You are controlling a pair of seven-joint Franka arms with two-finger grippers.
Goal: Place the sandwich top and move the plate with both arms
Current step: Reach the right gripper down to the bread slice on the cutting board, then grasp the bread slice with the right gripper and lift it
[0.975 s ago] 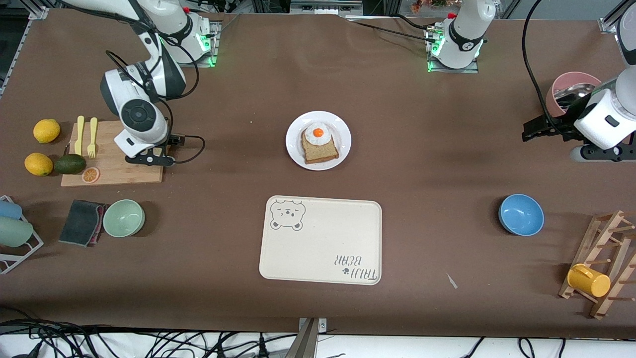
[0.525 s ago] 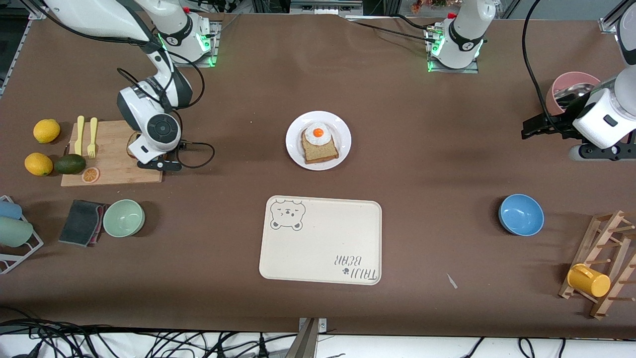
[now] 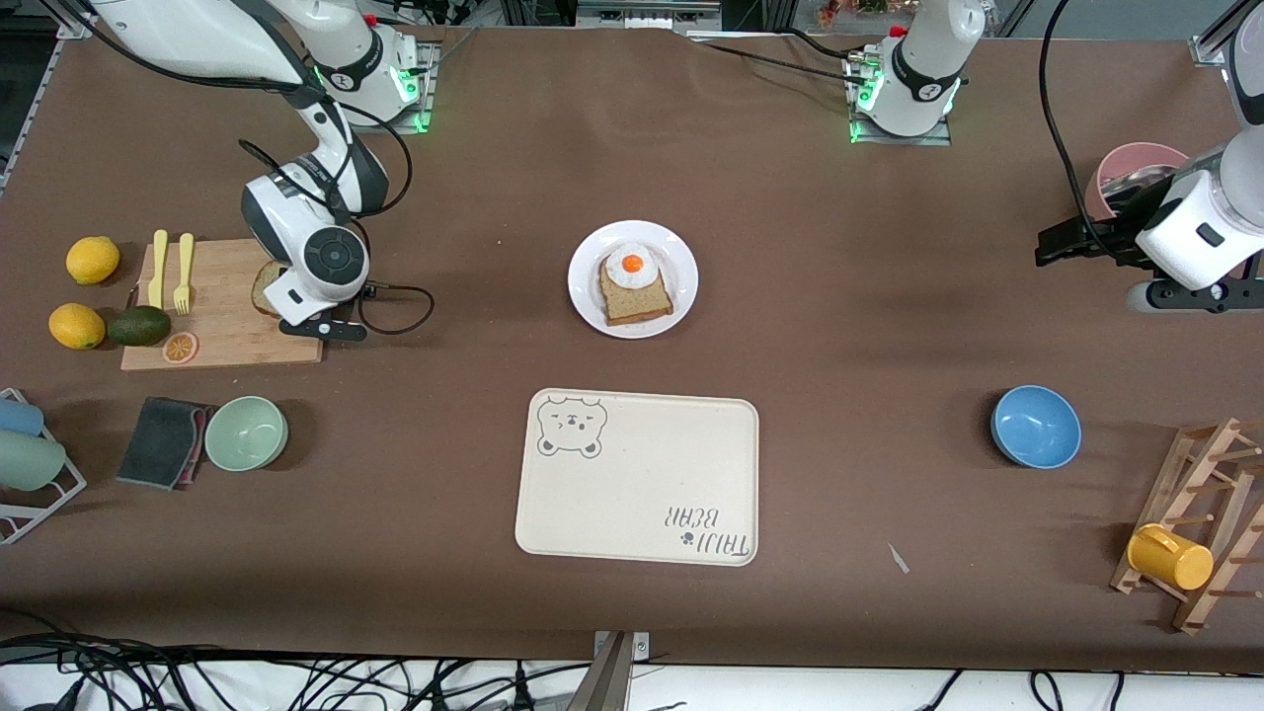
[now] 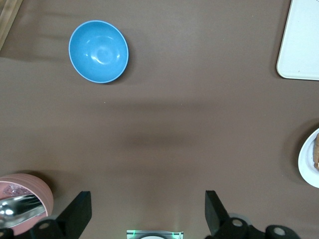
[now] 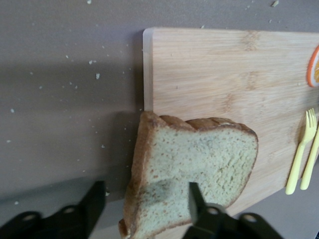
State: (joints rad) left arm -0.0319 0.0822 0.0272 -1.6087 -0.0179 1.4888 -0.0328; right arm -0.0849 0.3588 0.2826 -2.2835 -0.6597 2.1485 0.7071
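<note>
The sandwich top [image 3: 264, 287], a plain speckled brown slice, lies on the corner of the wooden cutting board [image 3: 227, 331] at the right arm's end. My right gripper [image 5: 144, 204] hangs low over it, open. One finger [image 5: 195, 196] is over the slice's face [image 5: 199, 159]; the other [image 5: 93, 201] is off its crust over the table. The white plate [image 3: 681, 259] sits mid-table with an egg-topped bread slice [image 3: 637, 298] on it. My left gripper [image 3: 1062, 247] waits open and empty above the table at the left arm's end, its fingers [image 4: 79, 211] wide apart.
The cream bear-print tray [image 3: 632, 494] lies nearer the camera than the plate. A blue bowl [image 3: 1036, 426], a pink bowl [image 3: 1136, 163] and a mug rack [image 3: 1195, 523] stand at the left arm's end. A yellow fork and knife lie on the board; lemons [image 3: 92, 260], an avocado [image 3: 138, 326] and a green bowl [image 3: 246, 433] surround it.
My right arm has shifted toward the board's corner and come down over the sandwich top, whose edge now shows beside the wrist. The left gripper has drifted slightly.
</note>
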